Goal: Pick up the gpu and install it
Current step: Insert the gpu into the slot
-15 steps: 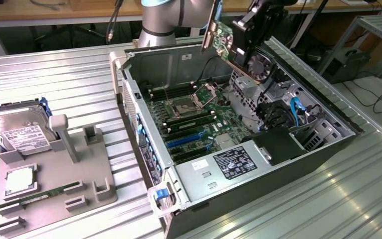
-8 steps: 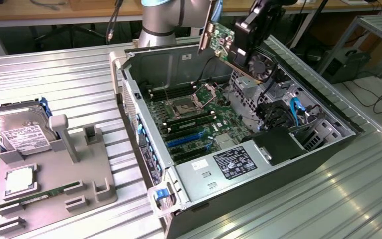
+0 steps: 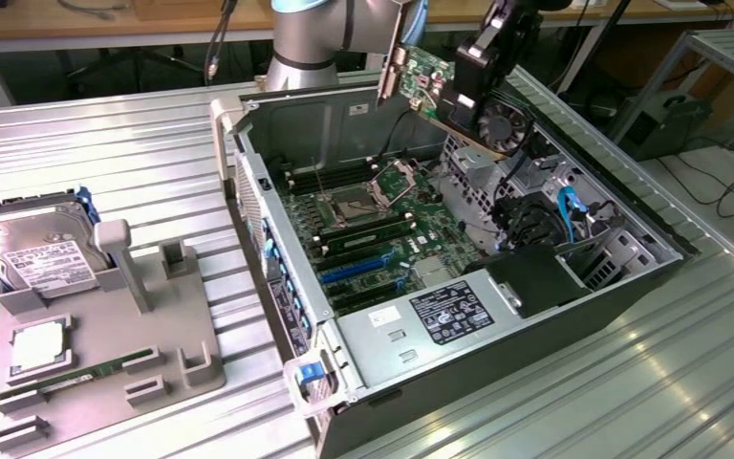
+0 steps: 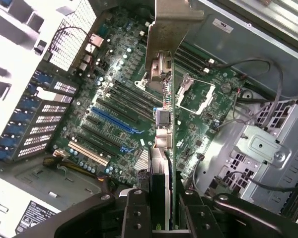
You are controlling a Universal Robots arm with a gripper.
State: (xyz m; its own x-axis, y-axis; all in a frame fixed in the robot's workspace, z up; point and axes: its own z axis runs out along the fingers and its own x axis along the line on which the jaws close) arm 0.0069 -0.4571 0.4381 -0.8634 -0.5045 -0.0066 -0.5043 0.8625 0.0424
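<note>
Grey plastic formed the holder tray (image 3: 202,368) at the exterior view's left, with a silver hard drive (image 3: 35,251) standing in it and a narrow green memory stick (image 3: 80,375) lying nearer the front. To its right lay the open computer case (image 3: 246,182). Its motherboard (image 3: 380,229) was exposed and the blue expansion slots (image 3: 360,270) were bare.

Further right, the gpu (image 3: 420,76) hung tilted above the far part of the case, well clear of the board. Its green board showed toward the exterior view's left and its black fan (image 3: 507,120) toward the right. The gripper (image 3: 476,81) was clenched on it. In the wrist view the card ran edge-on between the two fingers (image 4: 134,213), which pressed on its opposite faces, and the silver bracket (image 4: 166,29) was at the end away from them.

The card looked light and stiff, but probably fragile. A flat pinch across the board between the bracket and the fan seemed the safest hold, keeping clear of the fan blades and the contact edge. The smooth faces might slip or twist under side load.
</note>
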